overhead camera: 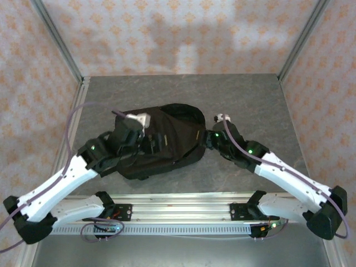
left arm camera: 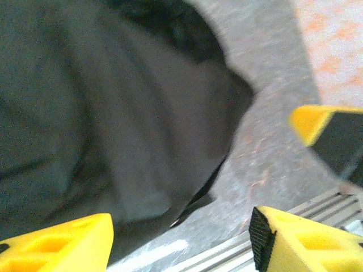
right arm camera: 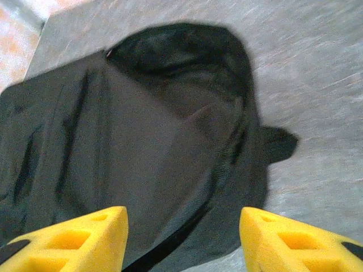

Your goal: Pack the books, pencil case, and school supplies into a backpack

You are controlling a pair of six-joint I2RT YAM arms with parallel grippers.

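Note:
The black backpack (overhead camera: 167, 139) lies flat in the middle of the table, its top open at the right end. My left gripper (overhead camera: 147, 142) hovers over its left half. In the left wrist view that gripper (left arm camera: 181, 235) is open, with dark backpack fabric (left arm camera: 113, 113) and bare table between its yellow fingers (left arm camera: 295, 238). My right gripper (overhead camera: 209, 139) is at the backpack's right edge. In the right wrist view it (right arm camera: 182, 224) stands open just above the backpack (right arm camera: 142, 141), gripping nothing. The books, pencil case and school supplies are out of view.
The grey table (overhead camera: 250, 94) has bare room behind and to the right of the backpack. An aluminium rail (overhead camera: 178, 208) runs along the near edge. Patterned walls enclose the back and sides. A yellow-and-black part (left arm camera: 329, 136) shows at the right of the left wrist view.

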